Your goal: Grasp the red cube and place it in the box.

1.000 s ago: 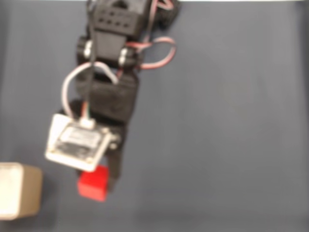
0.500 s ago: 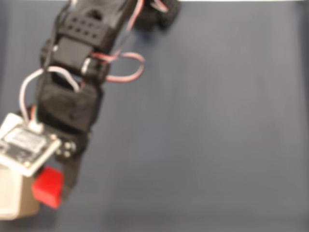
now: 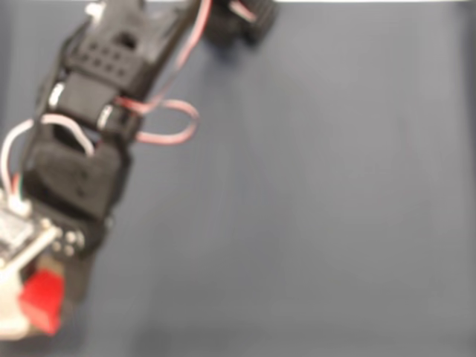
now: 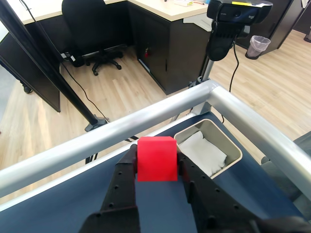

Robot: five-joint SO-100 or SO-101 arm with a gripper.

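The red cube [image 4: 156, 158] is held between my black fingers, lifted above the dark blue table. In the fixed view the red cube [image 3: 41, 299] hangs at the lower left, over the box [image 3: 13, 321], most of which is covered by my arm. In the wrist view the box [image 4: 228, 144] is tan-rimmed with a white inside and stands just right of and beyond the cube. My gripper [image 4: 155, 154] is shut on the cube; in the fixed view the gripper [image 3: 44, 297] sits under the white circuit board [image 3: 16, 236].
A silver metal rail [image 4: 146, 119] runs along the table's edge behind the box. A black webcam [image 4: 233, 22] on a pole stands beyond it. The dark blue table [image 3: 312, 208] stretches out to the right of my arm.
My arm has swung left with the red cube, from right of the box to over it. The cube stays gripped.
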